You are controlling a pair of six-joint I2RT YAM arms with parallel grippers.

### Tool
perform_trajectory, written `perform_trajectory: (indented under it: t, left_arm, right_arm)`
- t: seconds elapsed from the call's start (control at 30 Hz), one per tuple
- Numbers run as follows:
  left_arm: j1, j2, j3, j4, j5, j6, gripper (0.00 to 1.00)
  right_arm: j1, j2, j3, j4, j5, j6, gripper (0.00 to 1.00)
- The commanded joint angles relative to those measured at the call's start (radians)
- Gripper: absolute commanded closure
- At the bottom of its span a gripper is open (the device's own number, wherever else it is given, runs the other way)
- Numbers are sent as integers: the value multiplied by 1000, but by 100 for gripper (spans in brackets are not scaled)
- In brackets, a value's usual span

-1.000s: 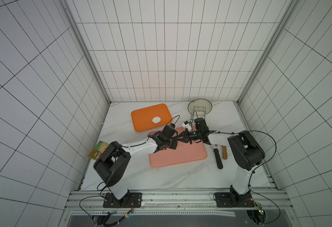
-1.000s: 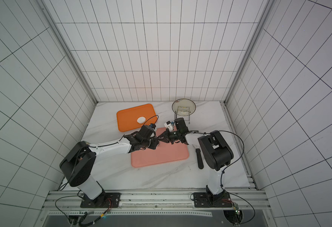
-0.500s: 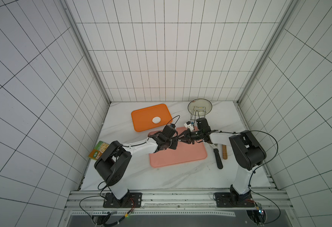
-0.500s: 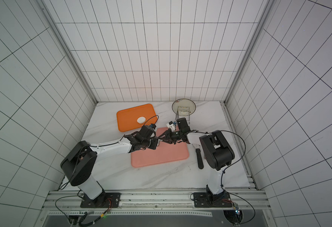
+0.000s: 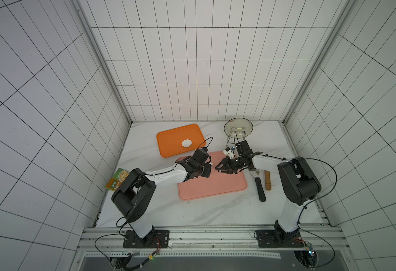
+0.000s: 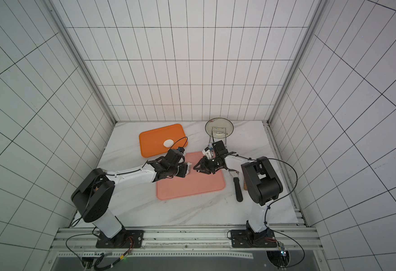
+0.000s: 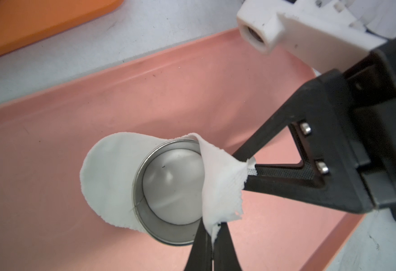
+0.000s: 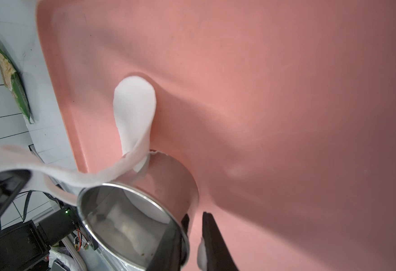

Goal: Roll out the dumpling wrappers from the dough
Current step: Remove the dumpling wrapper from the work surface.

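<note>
two dumpling wrappers are in sight. one dumpling wrapper [image 5: 186, 143] lies flat on the orange tray [image 5: 171, 140] at the far left of the worktop [image 5: 192, 211]. another dumpling wrapper [image 7: 173, 185], round and white, sits inside the steel ring [image 7: 139, 194], which stands on the far half of the pink board [image 5: 215, 185].

the dough [image 7: 108, 178] is a thin ragged sheet wrapped around the outside of the ring. one rounded flap lies flat on the board, while the opposite part is lifted off the board and stands up against the ring's rim.

the left pincer [image 7: 212, 231] is closed tight, its fingers together on the lower torn edge of that lifted part. the right pincer [image 7: 240, 168] faces it from across the ring with its jaws spread in a v, gripping nothing. the dough's frayed edge is clear of its fingertips, and in the right wrist view a small white crumb clings to one finger [image 8: 215, 246].

right of the board lie a black-handled tool [image 5: 260, 190] and a wooden rolling pin [image 5: 267, 180], side by side. a glass lid [image 5: 238, 126] is propped at the back, and a printed packet [image 5: 118, 179] lies at the left edge.
</note>
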State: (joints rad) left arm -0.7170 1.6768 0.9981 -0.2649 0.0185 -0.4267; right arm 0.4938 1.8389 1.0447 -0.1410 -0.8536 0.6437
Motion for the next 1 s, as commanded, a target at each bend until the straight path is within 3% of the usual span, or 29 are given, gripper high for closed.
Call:
perform_trajectory:
  t: [0.0,0.7,0.97]
  left_arm:
    - [7,-23,-3,23,-8,-3,100]
    - [25,-41,-36,53,33,-18,100]
    - [51,-67,-67,68,71,-50,100]
  right_arm:
    - [17,30,80,-44,18,-42,68]
    - [50,207,251,-161,-9,-101,70]
    - [54,221,282,-247,59,-157,73]
